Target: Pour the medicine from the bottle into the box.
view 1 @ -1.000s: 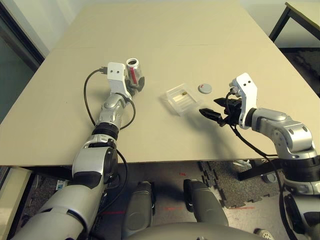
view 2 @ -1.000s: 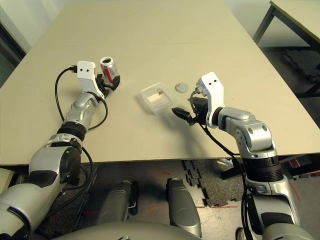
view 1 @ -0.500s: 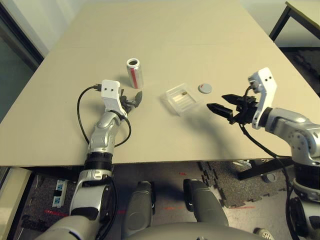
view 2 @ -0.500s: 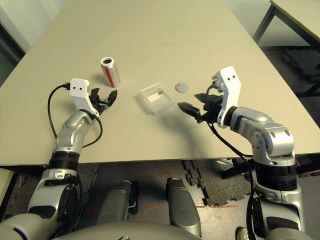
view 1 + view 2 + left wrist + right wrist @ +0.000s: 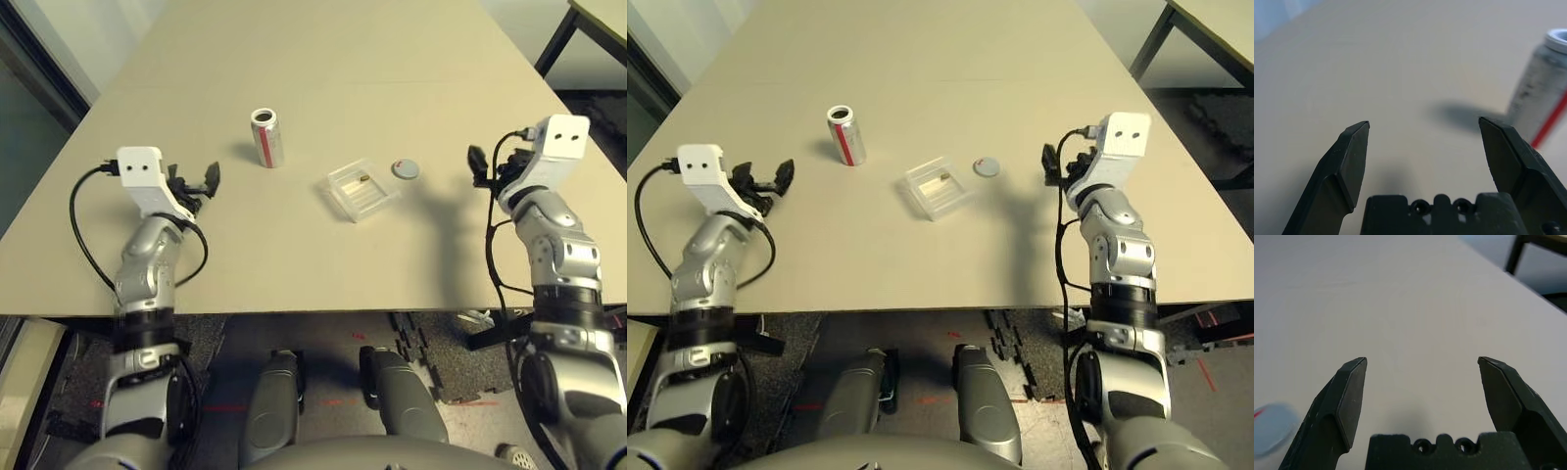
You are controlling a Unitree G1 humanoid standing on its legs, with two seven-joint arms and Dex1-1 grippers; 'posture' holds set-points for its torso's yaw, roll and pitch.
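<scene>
The silver-grey bottle [image 5: 265, 138] with its red and white label stands upright and uncapped on the table; its side also edges the left wrist view [image 5: 1540, 100]. To its right lies the clear square box [image 5: 362, 189] with a tiny brownish-yellow pill [image 5: 361, 181] inside. The grey round cap [image 5: 405, 169] lies flat just right of the box. My left gripper [image 5: 199, 180] is open, well left of the bottle, with nothing between its fingers. My right gripper [image 5: 477, 163] is open too, right of the cap and off the table surface.
The tan table [image 5: 323, 69] stretches far back beyond the objects. A dark-legged second table [image 5: 588, 24] stands at the far right. Black cables loop off both wrists.
Both arms have pulled back and outward: the left gripper further left of the standing bottle, the right gripper up and right, away from the box. The bottle, box and cap stay put.
</scene>
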